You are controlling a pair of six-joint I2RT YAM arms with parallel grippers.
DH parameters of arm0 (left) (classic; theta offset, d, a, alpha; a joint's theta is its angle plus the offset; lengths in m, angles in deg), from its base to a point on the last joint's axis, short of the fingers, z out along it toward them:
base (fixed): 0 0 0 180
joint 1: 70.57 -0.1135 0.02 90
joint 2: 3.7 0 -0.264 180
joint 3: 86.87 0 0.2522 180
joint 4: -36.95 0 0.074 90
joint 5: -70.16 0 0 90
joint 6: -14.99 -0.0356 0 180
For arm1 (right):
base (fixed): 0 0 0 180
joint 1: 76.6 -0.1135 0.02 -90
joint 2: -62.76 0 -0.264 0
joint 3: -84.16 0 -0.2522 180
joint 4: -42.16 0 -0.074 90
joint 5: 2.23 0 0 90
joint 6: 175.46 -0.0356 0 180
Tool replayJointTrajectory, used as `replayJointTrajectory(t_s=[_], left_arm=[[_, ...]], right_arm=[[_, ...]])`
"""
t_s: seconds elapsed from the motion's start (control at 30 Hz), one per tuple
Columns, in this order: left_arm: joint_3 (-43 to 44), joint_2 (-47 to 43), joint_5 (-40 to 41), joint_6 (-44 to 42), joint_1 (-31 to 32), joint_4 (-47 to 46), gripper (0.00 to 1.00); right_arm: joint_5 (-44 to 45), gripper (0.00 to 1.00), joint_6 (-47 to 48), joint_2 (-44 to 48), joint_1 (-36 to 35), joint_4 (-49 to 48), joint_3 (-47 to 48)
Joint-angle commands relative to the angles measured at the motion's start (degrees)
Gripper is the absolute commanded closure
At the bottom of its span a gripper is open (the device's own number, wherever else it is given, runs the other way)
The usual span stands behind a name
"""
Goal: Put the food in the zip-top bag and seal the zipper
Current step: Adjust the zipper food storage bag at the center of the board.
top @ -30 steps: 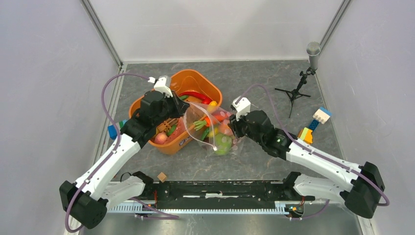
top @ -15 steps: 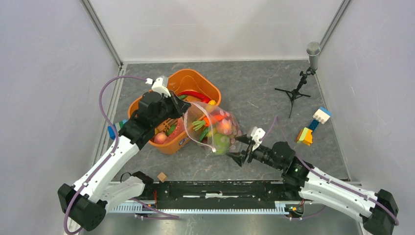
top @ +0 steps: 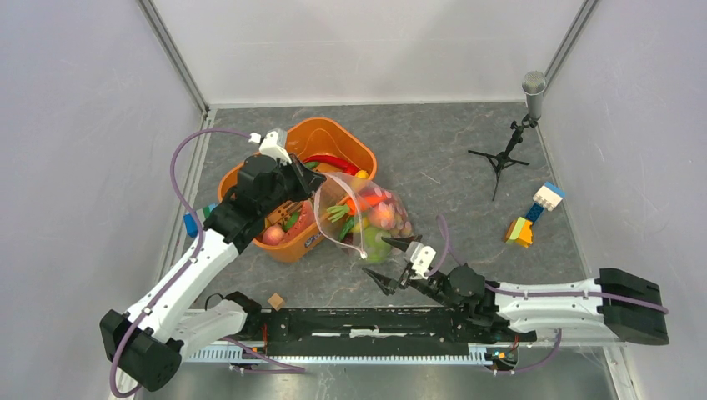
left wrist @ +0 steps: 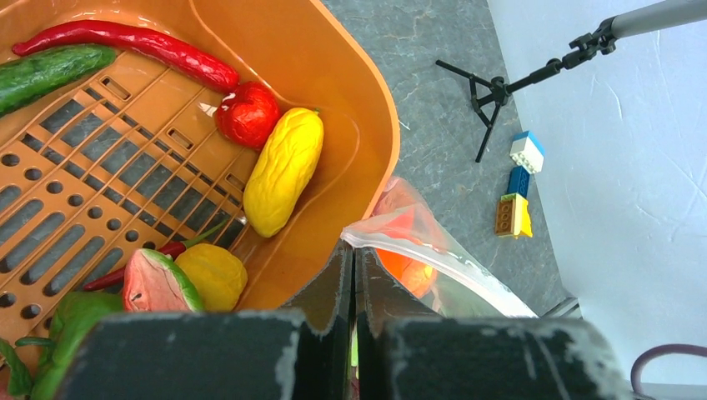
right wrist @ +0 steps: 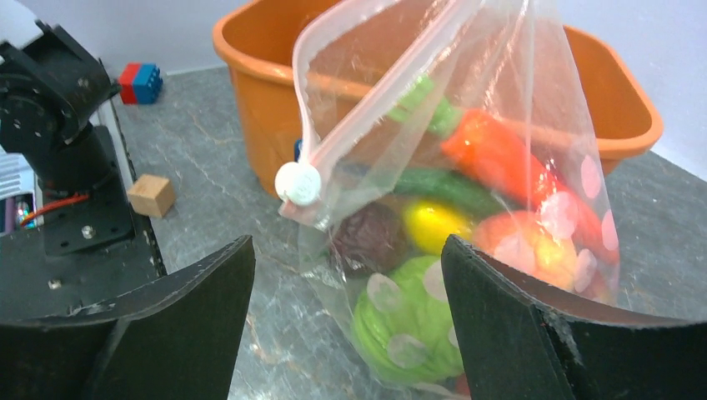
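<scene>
Tabletop (top: 450, 150), centre, against orange tub (top: 333, 133): zip-top bag (top: 367, 212), mouth agape, food (right wrist: 492, 154) inside, green melon (right wrist: 404, 321) lowest.
Left claw (left wrist: 354, 271): pressed together, pinching the bag's rim above the tub.
Right claw (top: 390, 262): spread wide, near the bag's near side, apart from it.
</scene>
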Motion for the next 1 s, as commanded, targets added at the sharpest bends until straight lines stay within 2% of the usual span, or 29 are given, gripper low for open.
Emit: replayJointTrajectory(t_s=[0.0, 0.4, 0.73, 0.97], left_arm=[[1.8, 0.6, -0.9, 1.7, -0.3, -3.1, 0.98], [2.2, 1.7, -1.5, 1.6, -0.3, -3.9, 0.98], [2.3, 1.3, -1.1, 1.6, -0.3, -3.5, 0.98], [2.5, 0.8, -0.8, 1.4, -0.3, -3.0, 0.98]], right_arm=[[7.9, 0.15, 4.4, -5.7, -3.5, -17.9, -0.2], [10.7, 0.31, 6.8, -19.4, -5.0, -35.0, 1.2], [10.2, 0.43, 6.4, -27.0, -5.0, -36.7, 4.4], [11.5, 0.47, 8.2, -32.0, -5.0, -40.2, 5.2]])
